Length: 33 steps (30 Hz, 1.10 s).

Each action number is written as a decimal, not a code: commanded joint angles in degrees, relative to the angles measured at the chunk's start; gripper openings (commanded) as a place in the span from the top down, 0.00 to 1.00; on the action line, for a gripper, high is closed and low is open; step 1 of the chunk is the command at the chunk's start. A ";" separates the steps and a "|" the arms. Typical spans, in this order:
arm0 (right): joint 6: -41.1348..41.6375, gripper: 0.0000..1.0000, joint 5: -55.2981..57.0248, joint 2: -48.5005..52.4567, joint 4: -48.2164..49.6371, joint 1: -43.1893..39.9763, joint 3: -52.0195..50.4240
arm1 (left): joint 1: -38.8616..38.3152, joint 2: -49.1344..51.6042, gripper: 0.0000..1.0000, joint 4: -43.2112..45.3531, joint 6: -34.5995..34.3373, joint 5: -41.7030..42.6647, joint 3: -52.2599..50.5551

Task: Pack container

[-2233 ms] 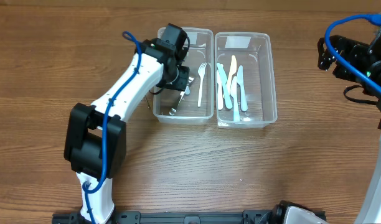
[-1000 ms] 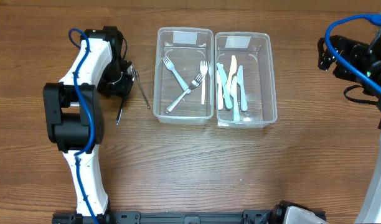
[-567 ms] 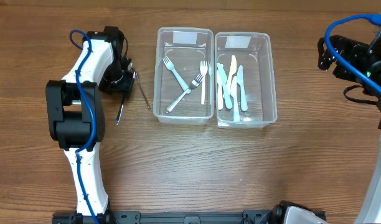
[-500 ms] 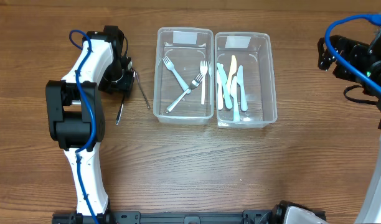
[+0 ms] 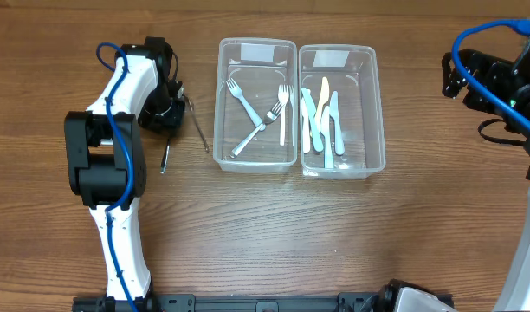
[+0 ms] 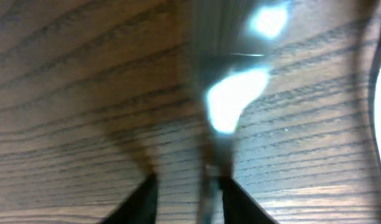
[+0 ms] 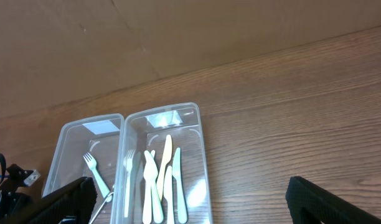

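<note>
Two clear containers stand side by side: the left container (image 5: 223, 130) holds a few forks (image 5: 244, 97), and the right container (image 5: 376, 104) holds several pale plastic knives (image 5: 321, 121). To the left of them, my left gripper (image 5: 171, 120) is low over a metal utensil (image 5: 165, 157) lying on the table. In the left wrist view that utensil (image 6: 231, 106) runs blurred between the fingers (image 6: 142, 200), close against the right one, with a gap to the left one. My right gripper (image 7: 203, 202) hangs wide open at the far right, holding nothing.
A second thin metal utensil (image 5: 198, 126) lies on the wood between my left gripper and the left container. The right arm (image 5: 494, 82) is raised near the table's right edge, away from the containers.
My left arm swung from the left container to the table beside it, leaving forks inside. In the last half second its jaws narrowed round the metal utensil. The right arm stayed still.
</note>
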 commanded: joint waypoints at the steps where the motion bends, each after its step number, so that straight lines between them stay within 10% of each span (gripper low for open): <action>1: 0.26 0.00 0.55 -0.35 0.31 -0.07 0.87 | -0.13 2.45 0.92 -0.11 0.96 1.51 -0.46; 15: 0.26 0.00 0.55 -0.35 0.31 -0.07 0.87 | -0.15 -2.58 0.96 -7.08 -9.29 2.08 0.04; 33: 0.26 0.00 0.55 -0.35 0.31 -0.07 0.87 | -12.09 -36.02 0.96 4.70 -14.69 14.08 0.04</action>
